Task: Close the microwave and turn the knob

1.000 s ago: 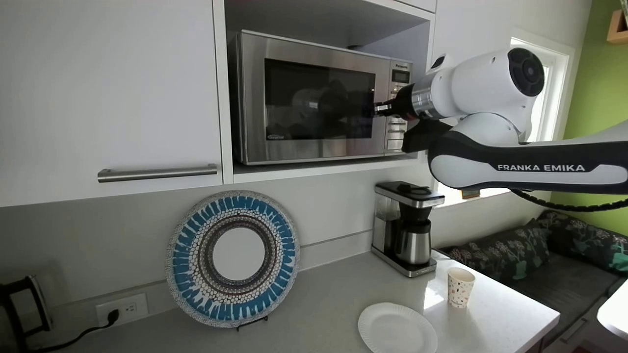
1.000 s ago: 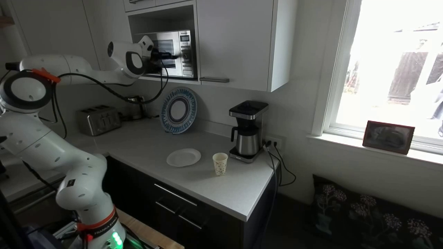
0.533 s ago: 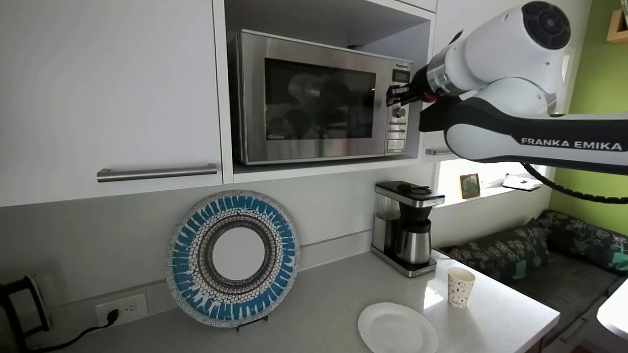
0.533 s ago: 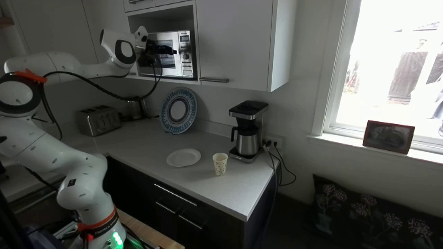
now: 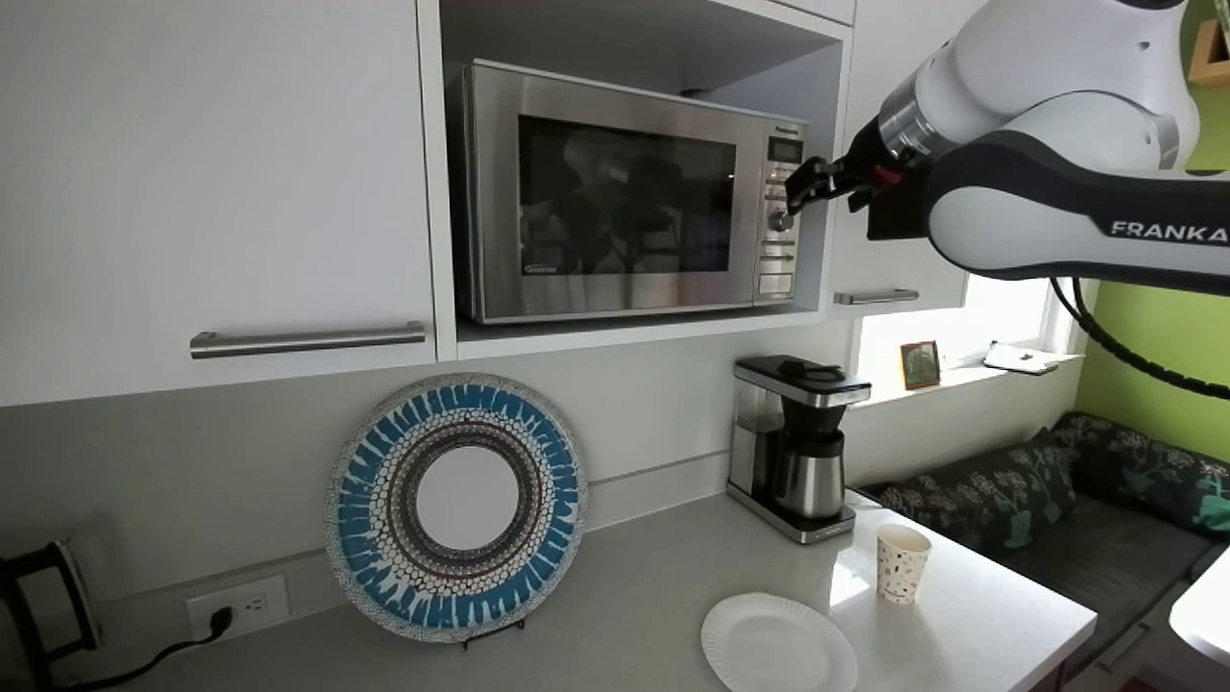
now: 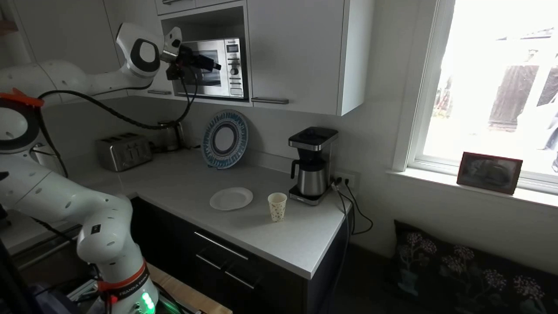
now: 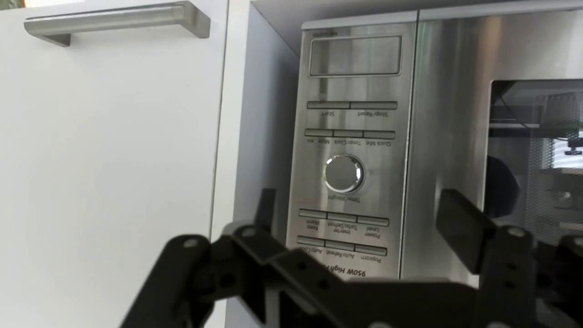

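Note:
The stainless-steel microwave (image 5: 615, 293) sits in a cabinet niche, seen in both exterior views; its dark-windowed door (image 7: 448, 150) looks flush with the control strip (image 7: 378, 182). On that strip is the round silver knob (image 7: 342, 173), fully visible in the wrist view, which stands upside down. My gripper (image 7: 362, 212) is open, its black fingers wide apart with nothing between them. It hangs in front of the control strip, apart from the knob. In an exterior view the gripper (image 5: 817, 187) is just right of and slightly above the knob (image 5: 780, 221).
The niche's side wall (image 7: 268, 91) and a white cabinet with a bar handle (image 7: 114, 20) flank the strip. Below, a coffee maker (image 5: 802, 447), paper cup (image 5: 901, 567), paper plate (image 5: 778, 644) and decorated round plate (image 5: 356, 505) stand on the counter.
The arm has drawn back from the microwave door, shifting right in an exterior view, uncovering the knob. The gripper's fingers have spread from closed to wide apart.

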Controlling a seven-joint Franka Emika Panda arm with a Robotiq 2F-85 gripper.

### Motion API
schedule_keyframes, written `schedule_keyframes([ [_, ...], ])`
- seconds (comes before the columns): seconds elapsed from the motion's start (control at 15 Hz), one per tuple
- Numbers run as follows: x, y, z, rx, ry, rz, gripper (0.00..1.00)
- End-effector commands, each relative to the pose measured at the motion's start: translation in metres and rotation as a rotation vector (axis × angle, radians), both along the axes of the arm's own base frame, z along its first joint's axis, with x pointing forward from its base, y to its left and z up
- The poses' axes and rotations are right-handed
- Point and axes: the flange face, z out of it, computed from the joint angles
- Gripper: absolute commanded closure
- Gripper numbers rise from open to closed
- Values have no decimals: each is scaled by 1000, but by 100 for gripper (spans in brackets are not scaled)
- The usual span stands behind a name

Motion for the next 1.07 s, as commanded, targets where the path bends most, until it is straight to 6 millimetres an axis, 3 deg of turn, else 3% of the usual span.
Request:
schedule_keyframes([
  [0.0, 1, 0, 0, 0, 2, 0, 2],
  [0.27, 17, -20, 0, 22, 104, 51, 1],
  [0.53, 27, -45, 13, 42, 219, 47, 0],
  [1.0, 41, -53, 45, 24, 361, 114, 0],
])
